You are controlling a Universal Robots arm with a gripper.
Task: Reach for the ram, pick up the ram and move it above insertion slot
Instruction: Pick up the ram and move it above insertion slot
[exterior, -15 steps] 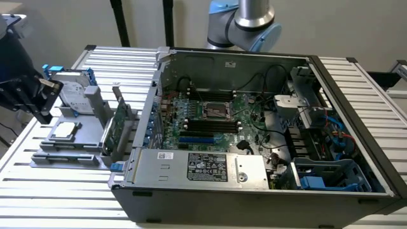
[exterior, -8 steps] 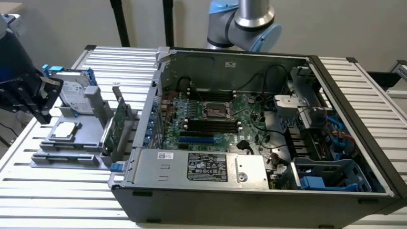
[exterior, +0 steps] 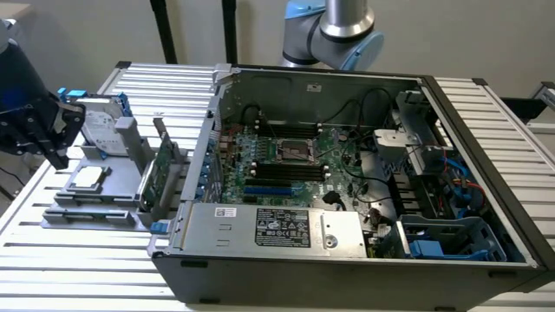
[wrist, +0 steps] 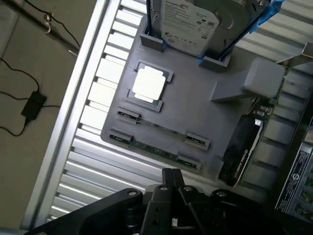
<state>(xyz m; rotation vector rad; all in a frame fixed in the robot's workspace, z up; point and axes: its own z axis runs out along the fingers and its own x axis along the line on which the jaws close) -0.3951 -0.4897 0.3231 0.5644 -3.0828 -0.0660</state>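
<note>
The exterior view takes in the open case (exterior: 260,276) on the slatted table (exterior: 87,273), with the arm (exterior: 342,29) behind it. The gripper (exterior: 52,156) hangs well off to that view's left, above the grey tray (exterior: 126,170) beside the case. Inside the case lies the motherboard. Its black slot (exterior: 286,170) is one of several parallel ones, just beside a shorter blue slot (exterior: 264,192) and close to the power supply (exterior: 277,227). The slot is bare and unobstructed.

The wrist view looks down past the gripper (wrist: 172,172) onto the tray (wrist: 195,107). Its fingertips sit drawn together, with nothing between them. The ram (wrist: 154,149) stands on edge in clips along the tray's near edge, just beyond the fingertips and apart from them. A second stick (wrist: 164,128) runs parallel behind it.

The tray also carries a CPU (wrist: 146,83) lying flat in its recess, and a drive (wrist: 188,19) propped upright at the far end. A card (wrist: 242,149) stands on edge on the side nearest the case. In the exterior view the drive (exterior: 100,123), CPU (exterior: 91,175) and card (exterior: 156,172) can be made out, the card standing between the gripper's side and the case wall.

Off the table (wrist: 98,112), an adapter (wrist: 33,105) with its cable lies on the floor.
</note>
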